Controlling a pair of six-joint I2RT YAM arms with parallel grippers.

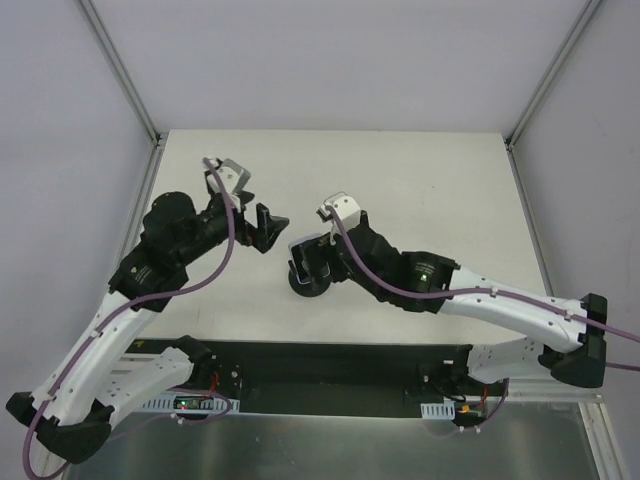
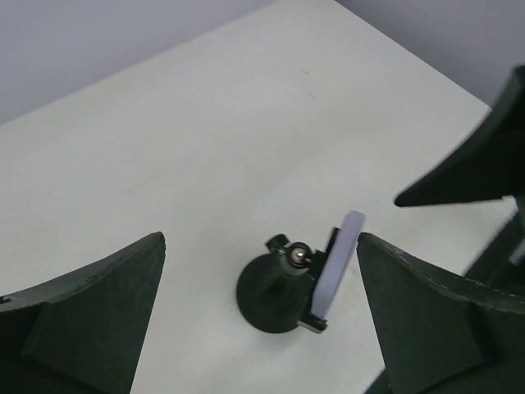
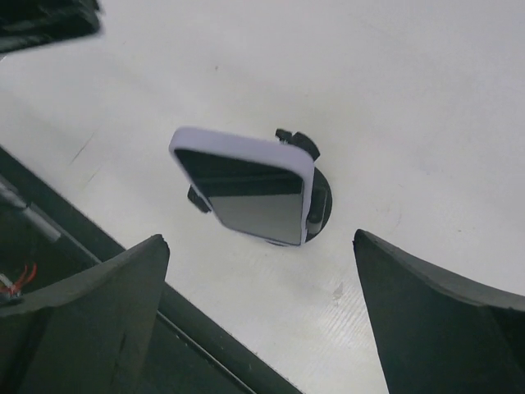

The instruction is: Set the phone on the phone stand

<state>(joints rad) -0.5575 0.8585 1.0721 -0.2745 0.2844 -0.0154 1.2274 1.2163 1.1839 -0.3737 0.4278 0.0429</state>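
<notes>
phone [image 3: 246, 193] on phone stand [image 2: 275, 291]; left end effector [image 2: 258, 246], right end effector [image 3: 261, 244] wide, both clear of it.

Glossy screen, dull surroundings.
The thin lavender-edged phone [image 3: 250, 197] has a mirror-smooth black face; the small round black stand [image 2: 264, 295] looks like dull plastic, perhaps; the white tabletop [image 2: 205, 123] is matt.

Thin flat glossy-faced phone [image 3: 246, 185] sits tilted on clamp of small black dome-based phone stand [image 2: 271, 291]; stand on white table [image 1: 400, 170], near middle. To its left, apart: left gripper [image 1: 270, 228]. Above stand, clear of phone: right gripper [image 1: 310, 262].
</notes>
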